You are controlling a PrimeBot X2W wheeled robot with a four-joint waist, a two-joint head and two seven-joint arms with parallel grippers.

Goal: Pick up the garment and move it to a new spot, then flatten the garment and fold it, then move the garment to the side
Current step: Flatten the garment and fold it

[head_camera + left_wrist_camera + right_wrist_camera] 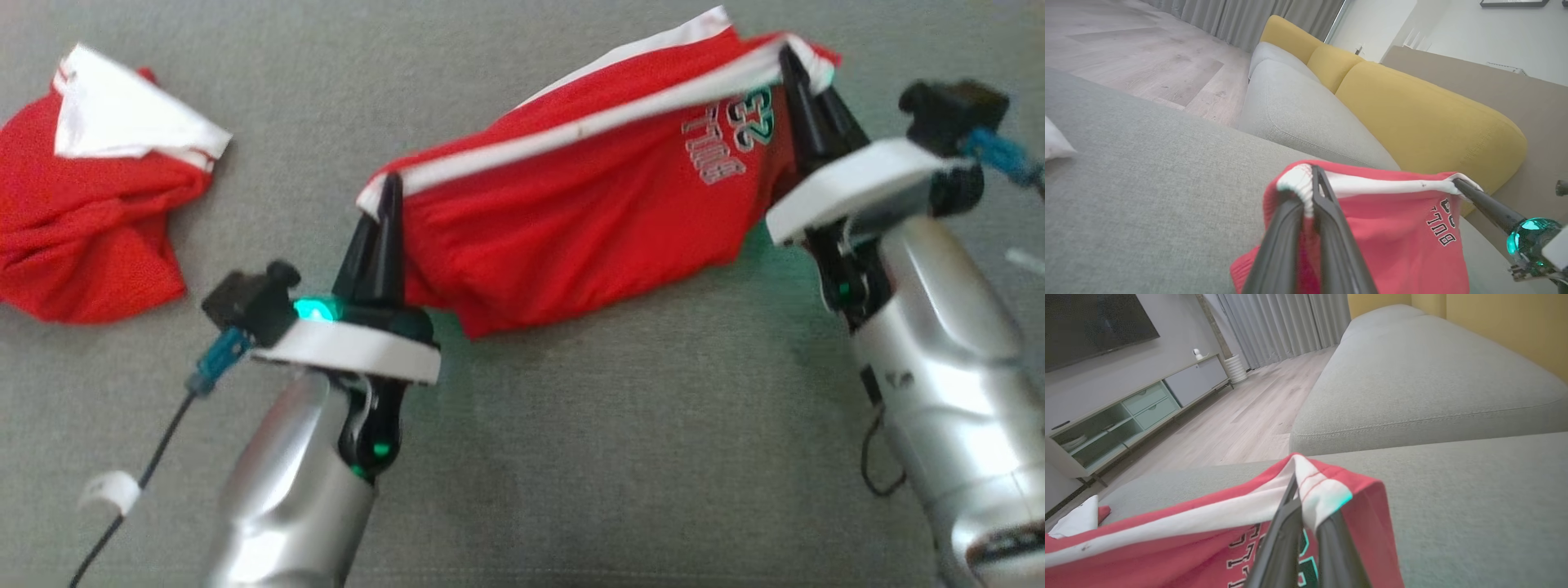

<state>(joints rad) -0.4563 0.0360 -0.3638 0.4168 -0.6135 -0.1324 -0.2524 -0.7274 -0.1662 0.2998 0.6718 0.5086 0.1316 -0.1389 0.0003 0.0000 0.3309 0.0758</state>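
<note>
While our left gripper (391, 186) and right gripper (789, 59) pinch the lifted garment (571, 224), we judge flattening and folding undone

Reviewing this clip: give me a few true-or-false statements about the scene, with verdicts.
1. The left claw and the right claw are both shut on the red printed garment with a white band. True.
2. That garment lies folded flat. False: it is held stretched between the claws over the grey fabric sofa cushion.
3. A second red-and-white garment lies crumpled on the robot's left. True.
4. The sofa's back cushions are blue. False: they are yellow fabric back cushions.
</note>
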